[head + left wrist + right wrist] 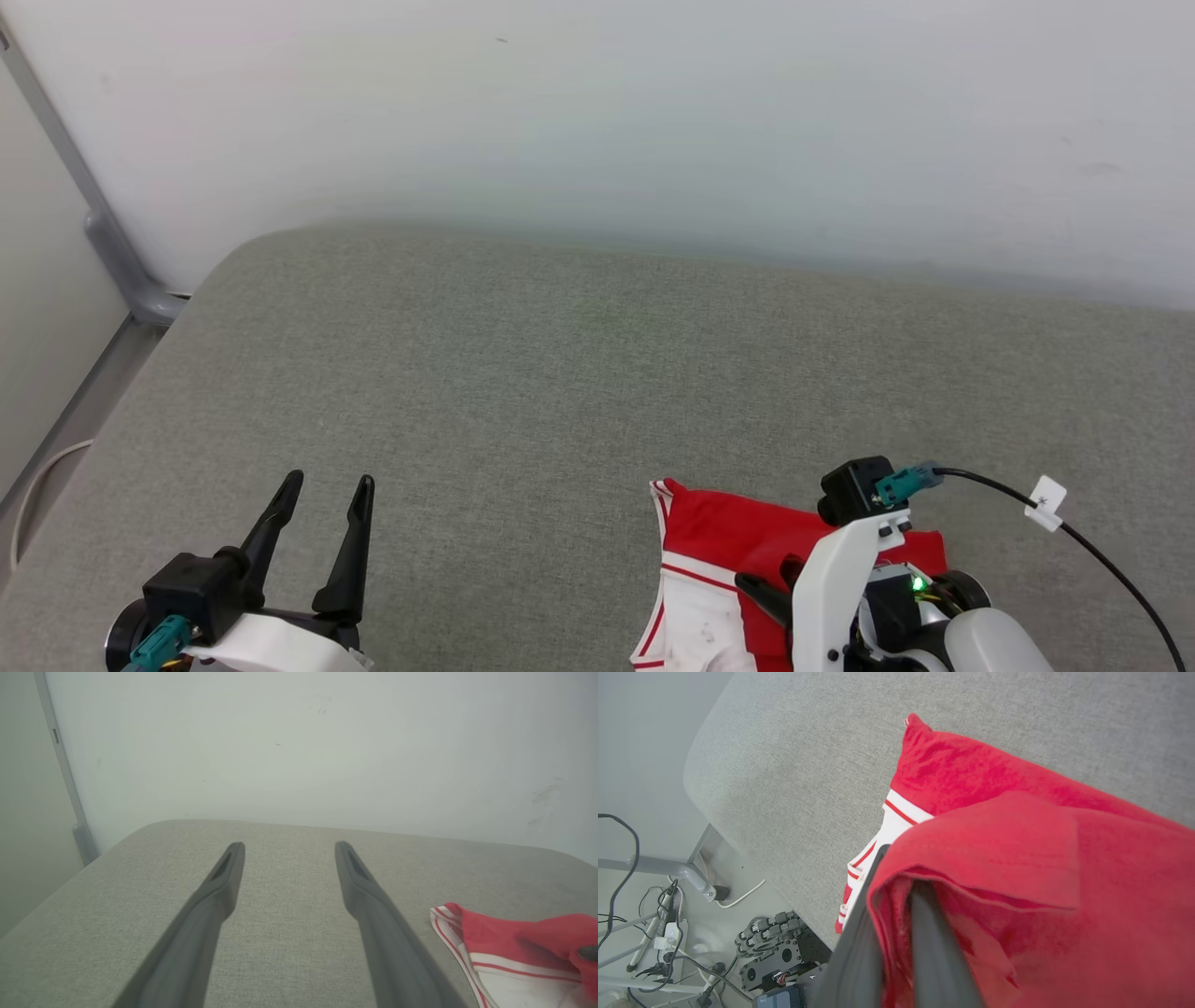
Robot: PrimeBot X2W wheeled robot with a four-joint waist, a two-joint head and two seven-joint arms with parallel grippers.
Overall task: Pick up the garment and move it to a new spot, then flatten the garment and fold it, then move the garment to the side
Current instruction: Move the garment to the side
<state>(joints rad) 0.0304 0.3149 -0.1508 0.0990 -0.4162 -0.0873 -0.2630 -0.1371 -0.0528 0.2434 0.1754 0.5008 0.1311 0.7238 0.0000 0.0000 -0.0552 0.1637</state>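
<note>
The garment [719,537], red with a white sleeve and red-and-white stripe trim, lies mostly flat, partly folded, at the near right of the grey padded table [560,373]. In the right wrist view my right gripper [901,872] is shut on a fold of the garment's [994,826] red cloth, which wraps over the fingers; the striped sleeve lies on the table top. In the head view the right gripper [770,579] sits on the garment's near side under its white wrist. My left gripper [330,479] hovers open and empty over bare table at the lower left. In the left wrist view the left gripper's [289,845] fingers are spread wide, with the garment [504,938] to their right.
A pale wall rises behind the table. A grey pipe [112,252] runs down the left side. A black cable with a white tag [1046,502] trails from the right wrist. Below the table edge lie cables and a power strip [663,933] on the floor.
</note>
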